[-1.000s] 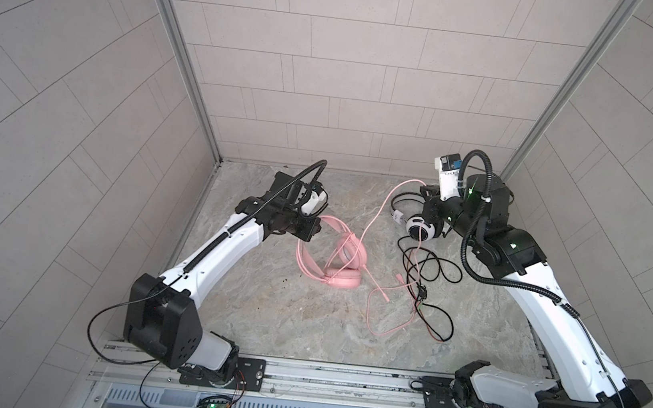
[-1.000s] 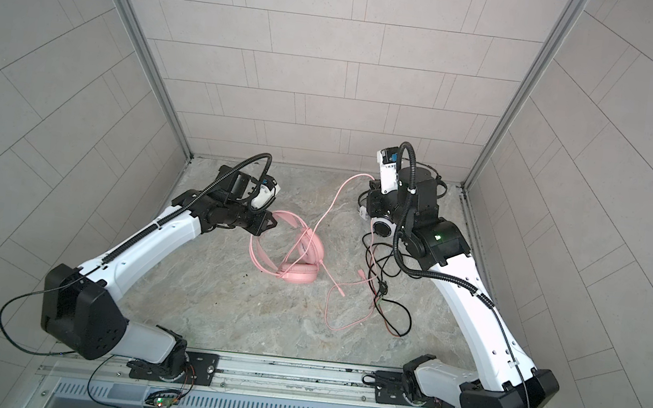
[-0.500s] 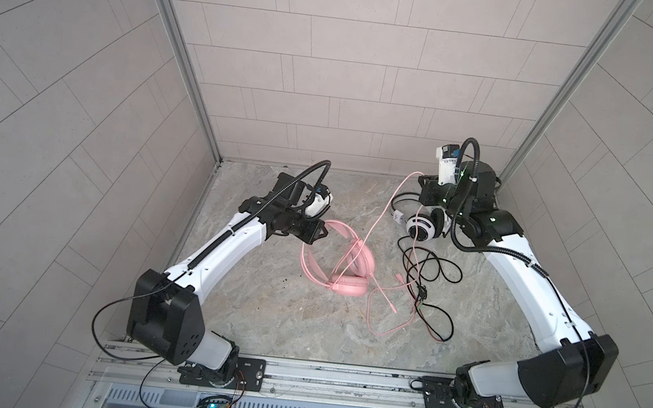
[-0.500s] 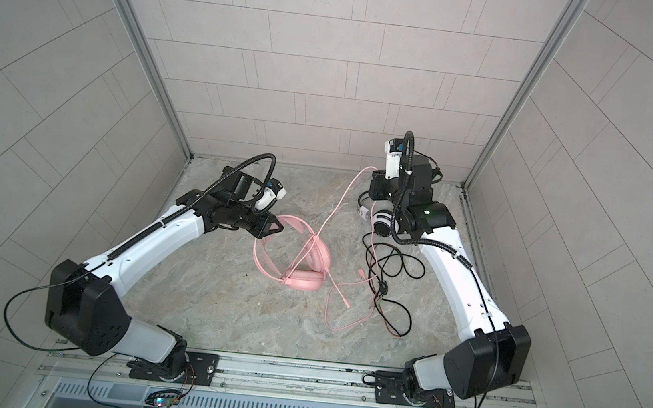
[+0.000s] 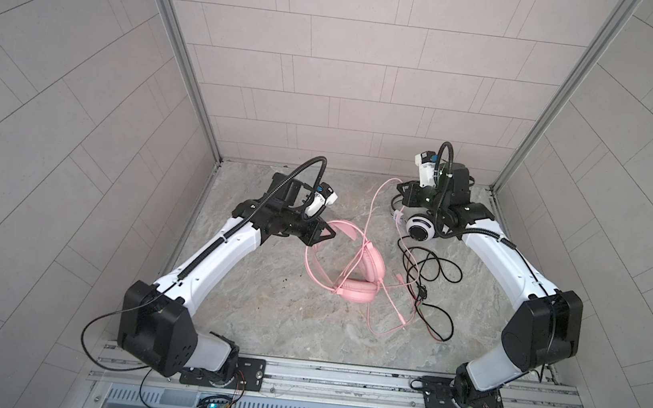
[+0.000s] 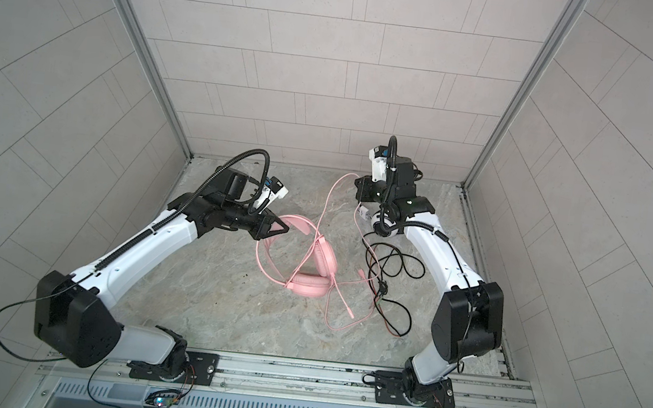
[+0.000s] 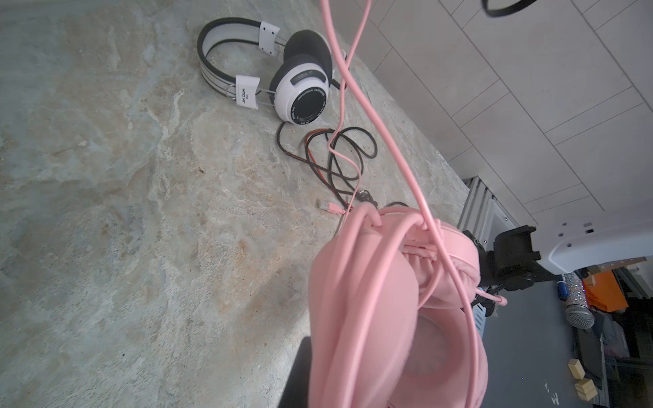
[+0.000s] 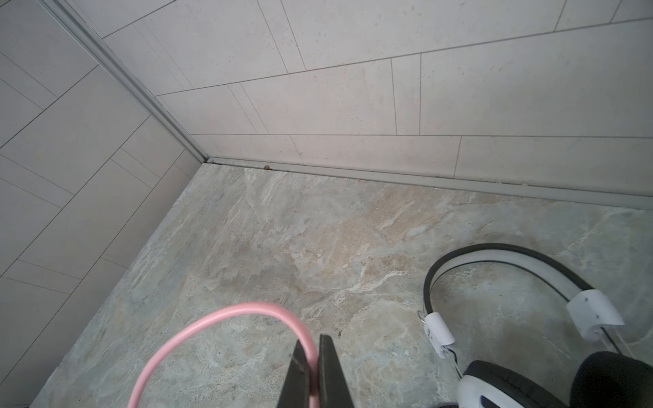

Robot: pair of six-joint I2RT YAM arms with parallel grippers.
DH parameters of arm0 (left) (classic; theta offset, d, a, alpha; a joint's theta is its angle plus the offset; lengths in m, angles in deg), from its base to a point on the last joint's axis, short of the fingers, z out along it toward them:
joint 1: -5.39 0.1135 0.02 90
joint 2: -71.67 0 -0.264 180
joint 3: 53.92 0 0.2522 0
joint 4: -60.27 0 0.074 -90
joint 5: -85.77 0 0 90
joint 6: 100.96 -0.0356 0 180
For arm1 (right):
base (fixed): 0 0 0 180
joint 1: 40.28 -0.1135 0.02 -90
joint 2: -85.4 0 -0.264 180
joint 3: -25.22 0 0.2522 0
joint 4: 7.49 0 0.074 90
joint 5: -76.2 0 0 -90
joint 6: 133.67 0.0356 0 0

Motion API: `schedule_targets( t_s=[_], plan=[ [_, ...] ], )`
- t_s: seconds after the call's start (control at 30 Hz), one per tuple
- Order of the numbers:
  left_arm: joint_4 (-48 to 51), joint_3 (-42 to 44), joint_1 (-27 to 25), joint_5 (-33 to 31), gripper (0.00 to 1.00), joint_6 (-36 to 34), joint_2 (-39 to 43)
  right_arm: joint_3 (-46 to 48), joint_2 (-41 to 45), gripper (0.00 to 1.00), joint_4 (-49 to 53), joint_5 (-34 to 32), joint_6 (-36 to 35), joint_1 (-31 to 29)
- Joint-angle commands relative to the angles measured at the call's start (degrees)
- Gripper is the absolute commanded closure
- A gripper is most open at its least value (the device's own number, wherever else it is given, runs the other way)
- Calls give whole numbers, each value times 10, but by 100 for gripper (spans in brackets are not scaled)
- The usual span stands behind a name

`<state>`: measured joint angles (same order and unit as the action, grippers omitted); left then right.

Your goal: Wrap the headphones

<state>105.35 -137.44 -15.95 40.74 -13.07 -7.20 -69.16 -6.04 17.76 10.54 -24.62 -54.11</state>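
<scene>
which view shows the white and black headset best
The left wrist view: the white-and-black headset shows band and both cups, nearly whole. In both top views the right arm covers all but one cup. The right wrist view crops it at the edge.

In both top views we look steeply down from high above the rail along the lower frame edge onto the tabletop, facing the back wall. Our left wrist view sits close on the pink headset, looking across to the white-and-black headset, which the low right wrist view, just behind the right end effector, shares.
</scene>
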Motion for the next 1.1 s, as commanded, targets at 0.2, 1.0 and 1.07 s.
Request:
schedule_targets(
  t_s=[0.2, 1.0, 1.07],
  plan=[
    [-161, 33, 19, 132, 100, 105, 61, 109, -2, 100, -116, 70, 52, 1],
    [-501, 125, 85, 202, 100, 352, 86, 172, -123, 100, -267, 95, 123, -86],
    [-501, 126, 89, 200, 100, 354, 85, 186, -130, 100, -325, 109, 158, -103]
  ],
)
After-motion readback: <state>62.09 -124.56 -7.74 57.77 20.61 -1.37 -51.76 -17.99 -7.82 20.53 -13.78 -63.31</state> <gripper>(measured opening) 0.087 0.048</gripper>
